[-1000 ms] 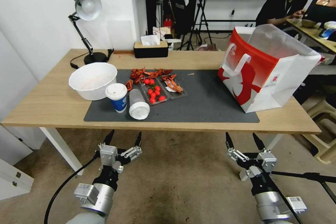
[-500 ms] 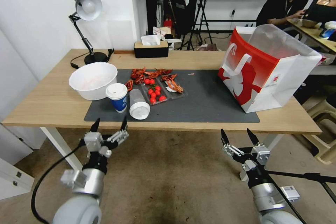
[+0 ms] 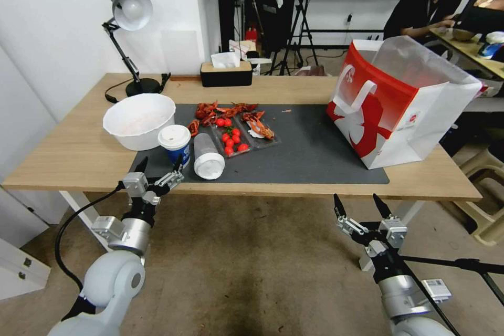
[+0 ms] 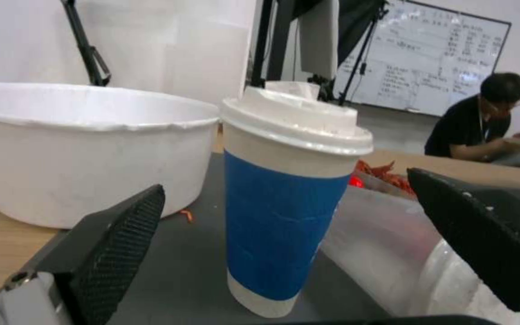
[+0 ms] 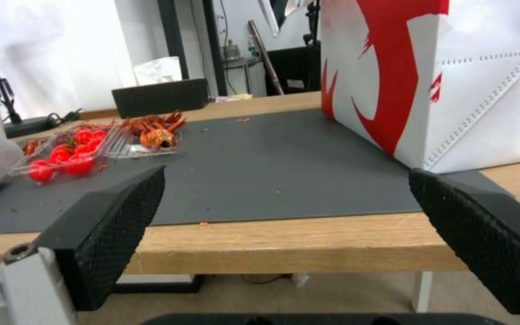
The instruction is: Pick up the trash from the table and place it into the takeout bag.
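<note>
Left gripper (image 3: 160,164) gapes before the blue cup (image 4: 284,198).

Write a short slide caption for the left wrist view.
Open left gripper lined up on the upright blue cup, beside the white bowl.

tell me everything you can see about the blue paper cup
The blue paper cup stands upright on the dark grey mat, capped with a white plastic lid. Its sleeve is blue, with white bands at top and base. A white bowl sits beside it, a tipped clear cup on the other side. The left gripper, open, faces it without touching.
</note>
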